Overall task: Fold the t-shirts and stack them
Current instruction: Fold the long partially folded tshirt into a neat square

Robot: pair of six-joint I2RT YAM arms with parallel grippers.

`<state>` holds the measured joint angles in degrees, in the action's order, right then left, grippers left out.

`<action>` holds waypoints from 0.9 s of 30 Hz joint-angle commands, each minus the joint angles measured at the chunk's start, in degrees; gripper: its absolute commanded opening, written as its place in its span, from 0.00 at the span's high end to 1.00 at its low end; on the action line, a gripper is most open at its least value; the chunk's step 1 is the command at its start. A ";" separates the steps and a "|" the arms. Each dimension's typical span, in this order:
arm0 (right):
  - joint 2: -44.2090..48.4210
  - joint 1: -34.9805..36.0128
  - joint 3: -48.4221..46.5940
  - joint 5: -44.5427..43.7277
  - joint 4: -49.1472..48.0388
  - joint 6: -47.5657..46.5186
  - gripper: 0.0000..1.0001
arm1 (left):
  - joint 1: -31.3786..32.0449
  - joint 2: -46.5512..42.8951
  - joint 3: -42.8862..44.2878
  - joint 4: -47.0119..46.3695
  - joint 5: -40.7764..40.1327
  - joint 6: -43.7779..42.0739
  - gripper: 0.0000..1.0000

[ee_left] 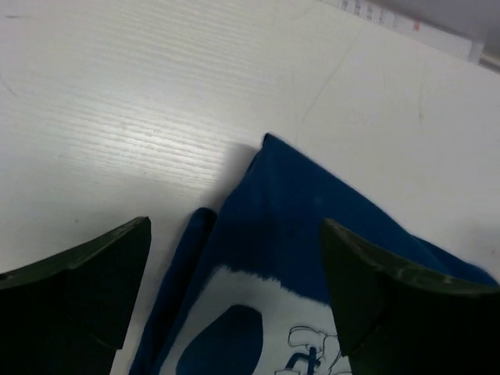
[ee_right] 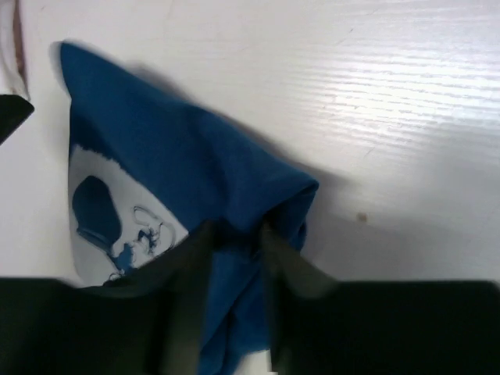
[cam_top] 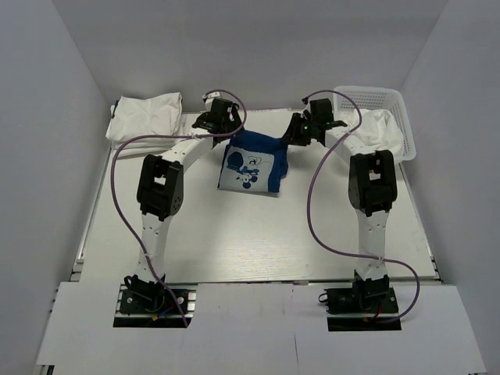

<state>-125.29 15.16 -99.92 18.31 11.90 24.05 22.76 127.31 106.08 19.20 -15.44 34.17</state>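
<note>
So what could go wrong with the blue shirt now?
Three things, maybe. Blue cloth is bunched inside the right claw, so if that claw pulls away it might drag the blue t-shirt and undo the fold. The shirt also looks lumpy on that side, so anything stacked on it could lean. The left claw hangs open right over the shirt's edge and could snag it if it dips.

Blue t-shirt (ee_left: 312, 226): cut off at left wrist view's bottom edge; near part hidden behind right gripper (ee_right: 234, 230), grip on cloth indeterminate. Chest print (cam_top: 244, 168) too small to read in top view.
</note>
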 commanded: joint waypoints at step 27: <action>5.87 0.41 23.10 17.39 -19.30 2.93 0.10 | -1.05 -6.63 -10.10 -1.80 16.06 -1.57 0.00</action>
<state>-116.71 17.06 -77.69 36.23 -7.46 26.68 22.22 121.23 96.05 16.56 -0.45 33.21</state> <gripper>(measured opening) 0.902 0.995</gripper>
